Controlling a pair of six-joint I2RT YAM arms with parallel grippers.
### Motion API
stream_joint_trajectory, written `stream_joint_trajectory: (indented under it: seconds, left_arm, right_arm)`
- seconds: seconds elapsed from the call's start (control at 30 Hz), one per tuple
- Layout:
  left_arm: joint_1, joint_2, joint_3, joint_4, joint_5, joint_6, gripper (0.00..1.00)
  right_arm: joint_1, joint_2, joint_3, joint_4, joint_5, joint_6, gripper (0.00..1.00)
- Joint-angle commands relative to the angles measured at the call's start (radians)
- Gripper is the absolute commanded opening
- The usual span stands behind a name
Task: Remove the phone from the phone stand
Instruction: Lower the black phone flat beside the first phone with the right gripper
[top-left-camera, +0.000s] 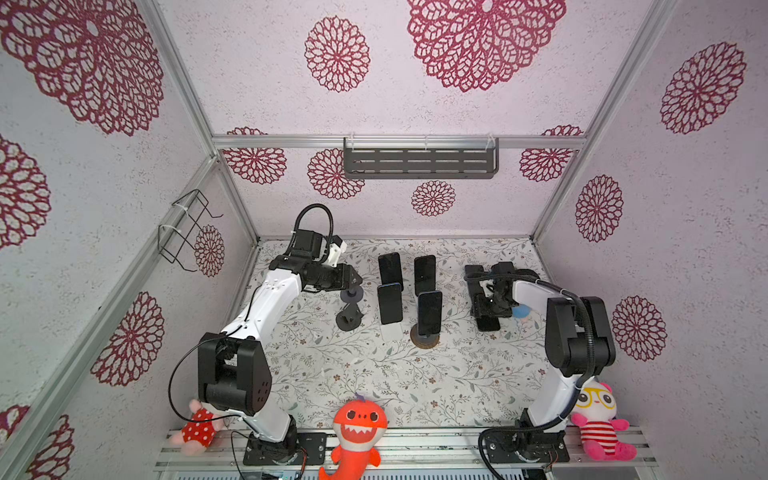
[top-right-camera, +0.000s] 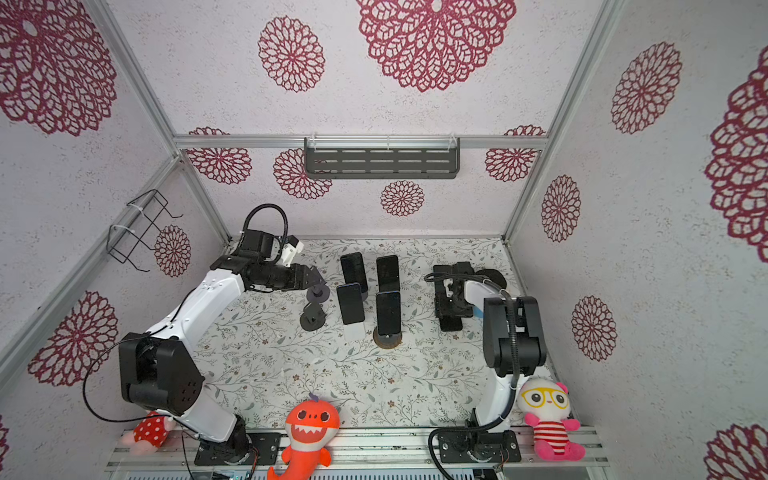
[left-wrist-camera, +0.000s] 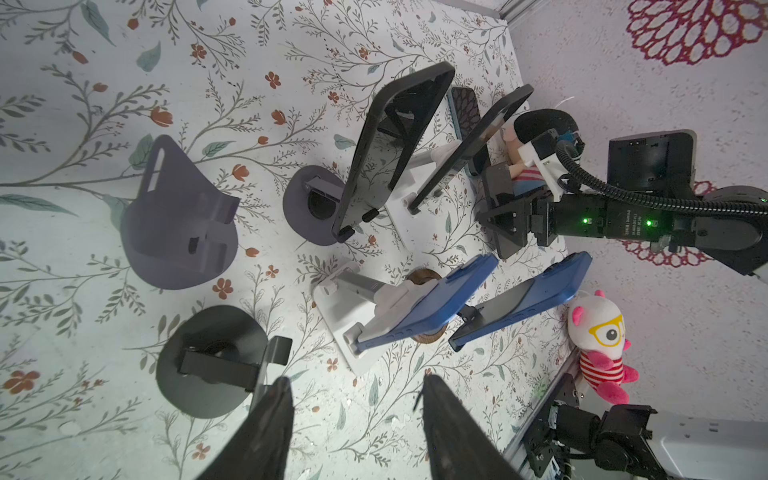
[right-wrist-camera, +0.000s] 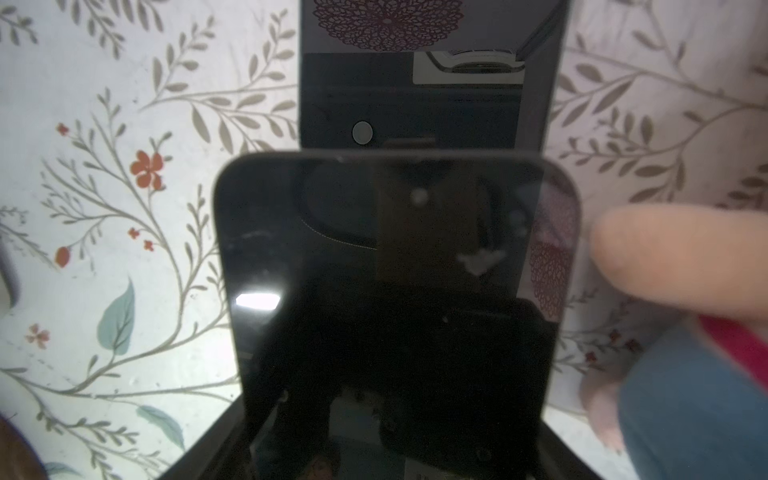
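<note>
On the right of the tabletop (top-left-camera: 374, 382), the right gripper (top-left-camera: 489, 307) clamps a black phone (right-wrist-camera: 395, 270) by its side edges; whether the phone touches the other phone (right-wrist-camera: 424, 95) just behind it is hard to tell. Across the way, the left gripper (left-wrist-camera: 357, 415) hangs half-spread, holding nothing, beside a round black stand (left-wrist-camera: 208, 365).

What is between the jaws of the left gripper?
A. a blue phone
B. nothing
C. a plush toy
B: in the left wrist view the left gripper has its jaws apart, and only the bare table shows between them.
</note>
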Motion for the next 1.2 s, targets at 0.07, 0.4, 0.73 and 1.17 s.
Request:
stream_joint_trajectory:
  seconds: [0.07,0.4,0.73,1.17]
  left_arm:
    - [0.001,0.003,0.029,-0.01,-0.001,0.019,0.54]
    - [0.002,0.0,0.03,-0.012,0.001,0.021,0.54]
    - [0.002,0.0,0.03,-0.012,0.003,0.021,0.54]
    - [0.004,-0.008,0.032,-0.012,0.003,0.022,0.54]
  right_arm:
    - [-0.005,0.025,-0.025,-0.012,-0.008,-0.01,0.72]
    - [-0.005,0.021,-0.022,-0.017,-0.009,-0.012,0.76]
    - [-0.006,0.018,-0.026,-0.017,-0.013,-0.012,0.84]
    - [-0.005,-0.033,-0.081,-0.032,0.027,0.028,0.72]
